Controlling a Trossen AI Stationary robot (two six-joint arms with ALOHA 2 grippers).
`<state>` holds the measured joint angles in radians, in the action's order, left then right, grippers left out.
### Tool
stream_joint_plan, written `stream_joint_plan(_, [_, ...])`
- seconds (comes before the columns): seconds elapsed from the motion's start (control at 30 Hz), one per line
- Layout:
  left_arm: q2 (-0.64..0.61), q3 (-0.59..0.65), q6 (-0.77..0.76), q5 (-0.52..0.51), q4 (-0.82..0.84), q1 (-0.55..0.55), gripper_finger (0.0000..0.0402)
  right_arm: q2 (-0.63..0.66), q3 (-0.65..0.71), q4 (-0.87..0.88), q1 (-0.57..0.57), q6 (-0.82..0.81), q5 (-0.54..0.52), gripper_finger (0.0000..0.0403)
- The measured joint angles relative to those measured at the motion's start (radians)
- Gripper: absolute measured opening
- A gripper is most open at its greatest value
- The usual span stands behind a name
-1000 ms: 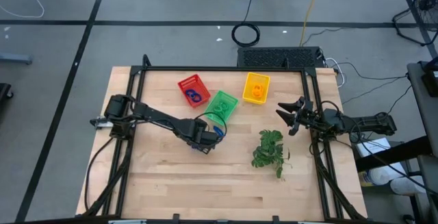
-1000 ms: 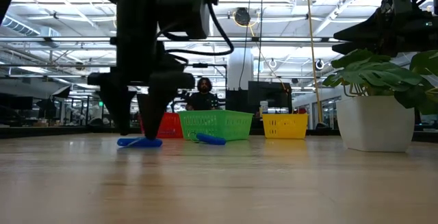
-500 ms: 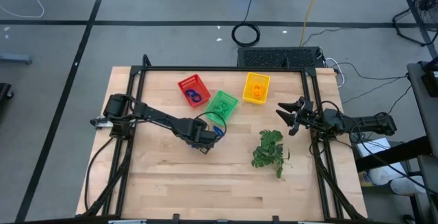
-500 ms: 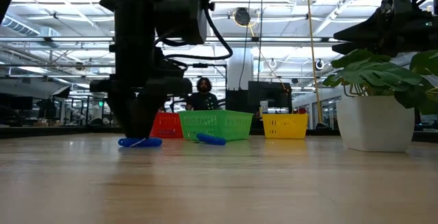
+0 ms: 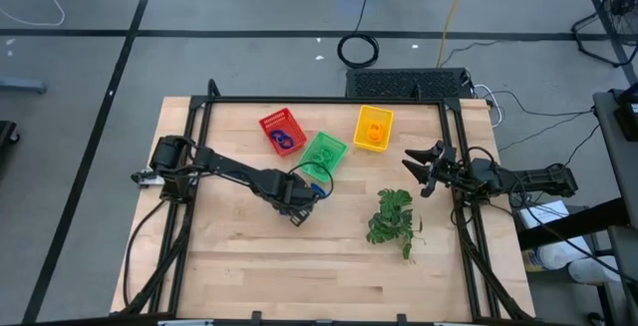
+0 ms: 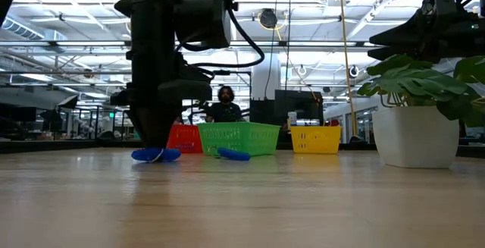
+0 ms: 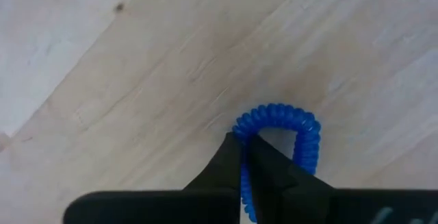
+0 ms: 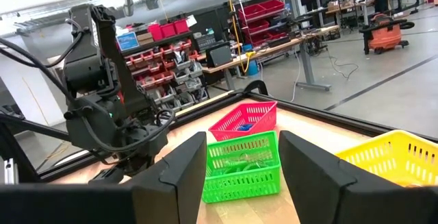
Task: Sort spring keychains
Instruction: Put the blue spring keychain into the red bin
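My left gripper (image 5: 298, 206) stands mid-table, pointing down, shut on a blue spring keychain (image 7: 282, 129), which lies on the wood in the low view (image 6: 157, 155). A second blue keychain (image 6: 233, 155) lies on the table in front of the green basket (image 5: 324, 153). The red basket (image 5: 281, 132) holds blue coils. The yellow basket (image 5: 373, 128) holds orange ones. My right gripper (image 5: 420, 171) is open and empty at the table's right edge, its fingers wide apart in its wrist view (image 8: 243, 176). My left gripper pinches one side of the blue keychain's loop (image 7: 241, 140) between its two fingertips. The fingers come from above, pointing down. The rest of the loop lies flat on the table beyond the fingertips.
A leafy green plant sprig (image 5: 392, 216) in a white pot (image 6: 413, 134) stands right of centre. The three baskets sit in a row at the far side. A black frame (image 5: 329, 100) runs round the table. A person (image 6: 225, 104) shows in the room behind.
My left gripper has come down a little over the blue keychain and shut: in the low view its fingers were apart on either side of the coil and are now together on it. The keychain has stayed on the table.
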<state>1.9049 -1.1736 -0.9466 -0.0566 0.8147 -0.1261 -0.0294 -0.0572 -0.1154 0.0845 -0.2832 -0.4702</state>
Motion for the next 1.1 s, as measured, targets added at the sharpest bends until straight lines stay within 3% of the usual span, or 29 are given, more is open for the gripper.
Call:
stream_joint_plan(0.57, [-0.254,-0.038,0.247,0.01,0.184,-0.073,0.0006,0.0,0.0,0.0,0.0,0.0,0.0,0.0171])
stream_joint_plan(1.1, [-0.476,-0.041,0.365,0.011,0.478,-0.15,0.0005,0.0,0.0,0.0,0.0,0.0,0.0,0.0171])
